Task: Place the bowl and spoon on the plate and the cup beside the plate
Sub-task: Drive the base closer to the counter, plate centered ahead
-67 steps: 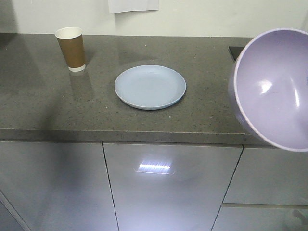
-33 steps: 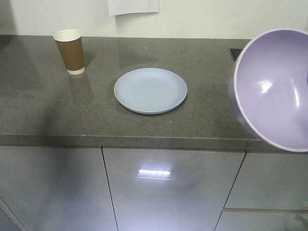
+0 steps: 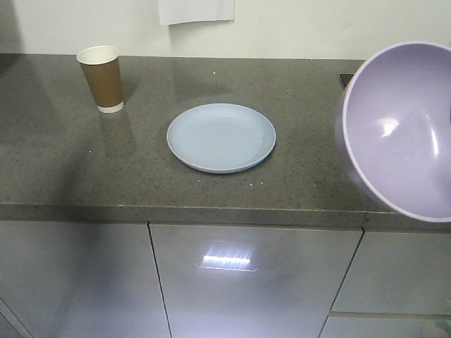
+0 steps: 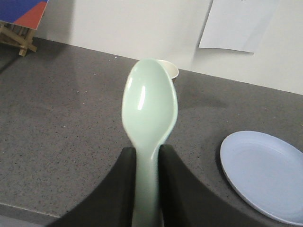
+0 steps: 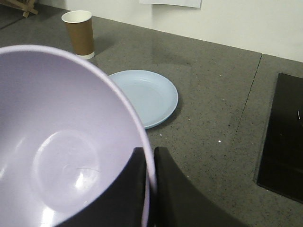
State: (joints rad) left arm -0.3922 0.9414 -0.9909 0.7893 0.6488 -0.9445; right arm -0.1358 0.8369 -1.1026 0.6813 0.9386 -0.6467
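Observation:
The pale blue plate lies flat in the middle of the dark counter; it also shows as plate and plate. The brown paper cup stands upright at the back left, cup; in the left wrist view only the cup's rim peeks from behind the spoon. My left gripper is shut on the handle of the mint-green spoon, held above the counter. My right gripper is shut on the rim of the lavender bowl, tilted in the air at the right, bowl.
The grey speckled counter has a front edge above glossy cabinet doors. A black inset panel lies at the counter's right. A white sheet hangs on the back wall. A wooden easel stands at the far left.
The plate, cup and counter edge have slid slightly down in the front view, as the view shifted. The bowl holds the same place in the frame.

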